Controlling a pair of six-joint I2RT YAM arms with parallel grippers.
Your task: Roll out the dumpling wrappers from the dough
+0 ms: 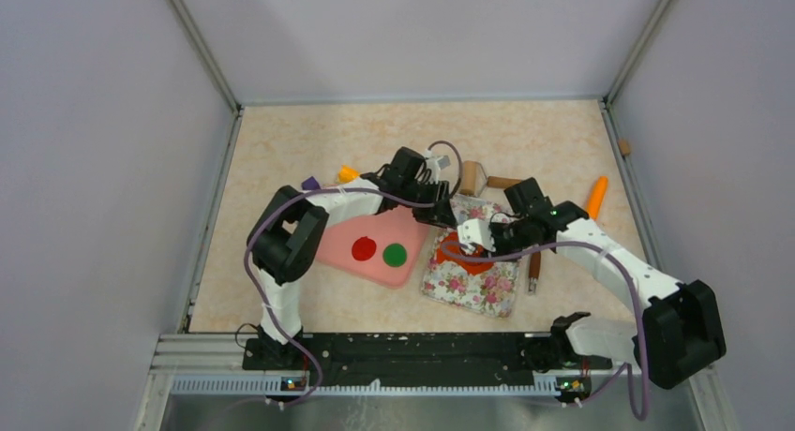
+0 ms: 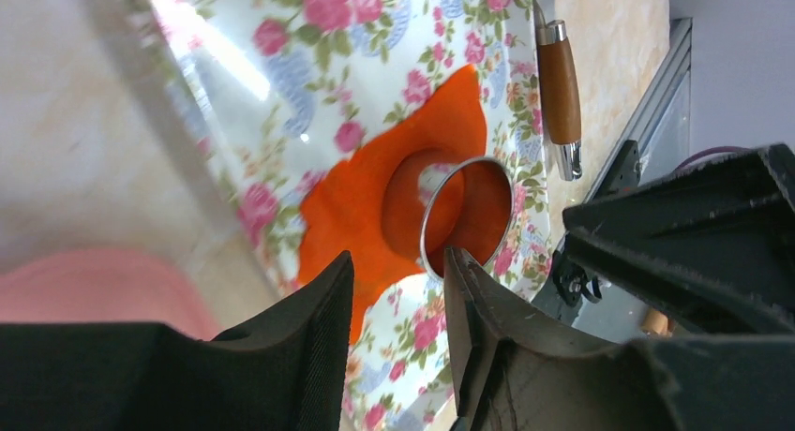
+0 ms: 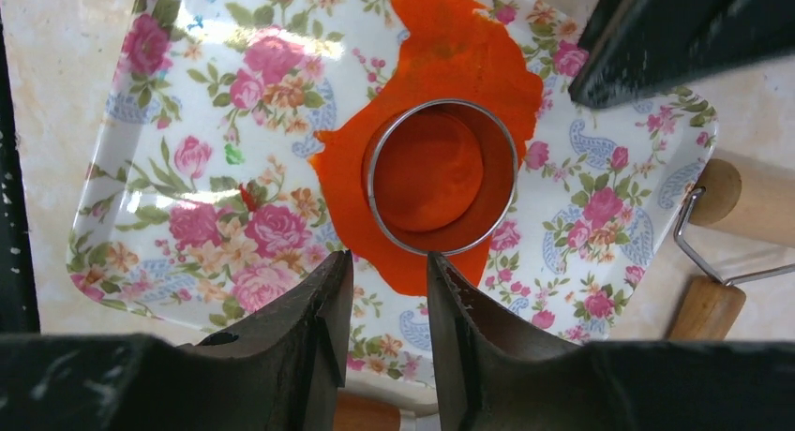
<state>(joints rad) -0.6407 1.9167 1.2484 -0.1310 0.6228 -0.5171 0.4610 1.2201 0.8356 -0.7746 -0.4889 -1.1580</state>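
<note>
Right gripper (image 3: 387, 262) and left gripper (image 2: 396, 262) gape, empty; metal ring (image 3: 442, 251) sits in dough (image 3: 450, 47): lift it straight, keeping disc (image 3: 427, 169) flat.

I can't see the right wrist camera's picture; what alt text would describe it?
A metal ring cutter sits on flattened orange-red dough on a floral tray, seen from just above. The right gripper shows at the bottom, its two black fingers apart and empty, pointing at the ring.
</note>
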